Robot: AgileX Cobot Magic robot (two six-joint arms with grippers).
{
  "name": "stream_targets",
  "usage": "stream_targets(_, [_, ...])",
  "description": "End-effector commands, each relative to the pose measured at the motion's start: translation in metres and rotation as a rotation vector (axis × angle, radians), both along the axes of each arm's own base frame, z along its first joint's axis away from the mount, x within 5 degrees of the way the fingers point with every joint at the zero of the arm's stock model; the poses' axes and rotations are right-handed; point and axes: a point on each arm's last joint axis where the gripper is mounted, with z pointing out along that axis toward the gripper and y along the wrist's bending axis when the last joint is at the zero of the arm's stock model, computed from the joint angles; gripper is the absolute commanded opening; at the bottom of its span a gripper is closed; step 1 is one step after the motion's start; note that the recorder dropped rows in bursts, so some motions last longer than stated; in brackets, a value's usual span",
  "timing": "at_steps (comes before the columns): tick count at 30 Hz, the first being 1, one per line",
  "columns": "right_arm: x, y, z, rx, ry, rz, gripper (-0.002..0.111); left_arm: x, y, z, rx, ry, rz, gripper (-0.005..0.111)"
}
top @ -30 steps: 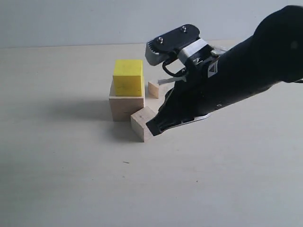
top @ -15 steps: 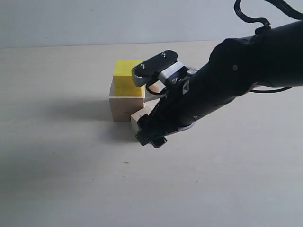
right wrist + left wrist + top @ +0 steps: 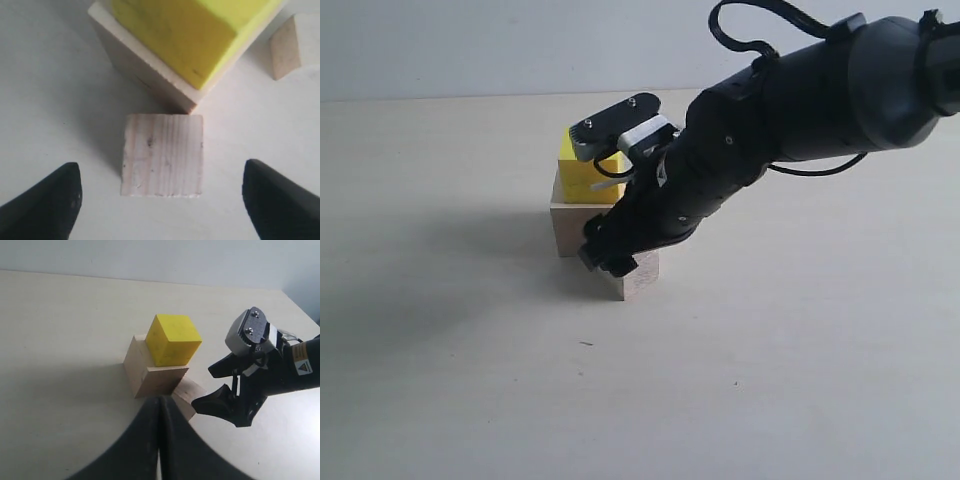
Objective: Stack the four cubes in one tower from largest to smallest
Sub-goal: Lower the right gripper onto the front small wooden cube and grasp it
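The bright yellow cube (image 3: 580,166) sits on the largest pale wood cube (image 3: 570,226), forming a two-block tower. The smaller plain wood cube (image 3: 162,152) lies on the table against the tower's base, also in the left wrist view (image 3: 193,394). My right gripper (image 3: 160,176) is open just above it, one finger (image 3: 56,200) on either side, not touching. The tiniest pinkish cube (image 3: 287,46) rests on the table beside the base; the arm hides it in the exterior view. My left gripper (image 3: 160,401) is shut and empty, hanging back from the tower.
The pale tabletop (image 3: 460,380) stretches around the blocks. The right arm (image 3: 790,110) reaches across from the right and covers part of the yellow cube in the exterior view.
The right arm has swung left and lowered, bringing its gripper from beside the plain wood cube to directly over it, and the gripper has opened. The cubes have not moved.
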Motion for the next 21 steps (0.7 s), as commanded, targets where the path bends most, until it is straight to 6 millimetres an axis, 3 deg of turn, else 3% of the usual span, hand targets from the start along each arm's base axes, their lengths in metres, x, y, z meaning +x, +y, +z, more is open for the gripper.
stream_targets(1, [0.0,-0.002,-0.007,-0.04,0.027,-0.023,0.083,-0.001,-0.001,-0.001,-0.002,0.004,-0.004,0.0])
stream_targets(14, [0.001,0.0,-0.016,-0.03,0.052,-0.041,0.082,-0.001,-0.001,-0.001,-0.002,0.005,-0.006,0.0])
stream_targets(21, [0.002,0.003,-0.02,0.007,0.067,-0.071,0.076,-0.001,-0.001,-0.001,-0.004,0.005,-0.006,0.0])
